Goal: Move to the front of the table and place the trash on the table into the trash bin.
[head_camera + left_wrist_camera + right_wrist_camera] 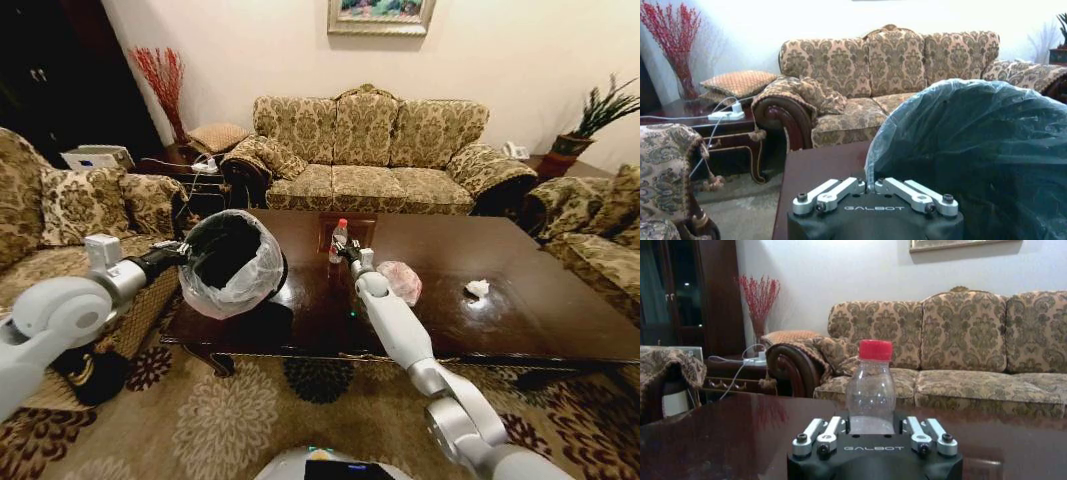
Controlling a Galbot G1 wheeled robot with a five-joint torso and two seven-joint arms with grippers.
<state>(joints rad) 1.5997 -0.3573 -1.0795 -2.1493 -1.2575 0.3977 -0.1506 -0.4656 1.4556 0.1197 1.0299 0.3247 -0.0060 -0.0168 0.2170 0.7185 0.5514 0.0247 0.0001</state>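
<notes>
On the dark glossy table (520, 320), a clear bottle with a red cap (339, 240) stands upright near the centre inlay. My right gripper (350, 254) is right at the bottle (870, 390), open, with its jaws either side of the middle. A pinkish-white bag bundle (402, 280) lies just right of that arm. A small white paper ball (478, 288) sits farther right. My left gripper (172, 252) is shut on the rim of the trash bin (232, 262). It holds the black bin with its white liner (973, 150) tilted at the table's left end.
A patterned sofa (370, 150) stands behind the table. Armchairs flank it at the left (70, 210) and right (600, 230). A side table with a power strip (725, 115) sits at the back left. Patterned carpet (230, 420) covers the floor in front.
</notes>
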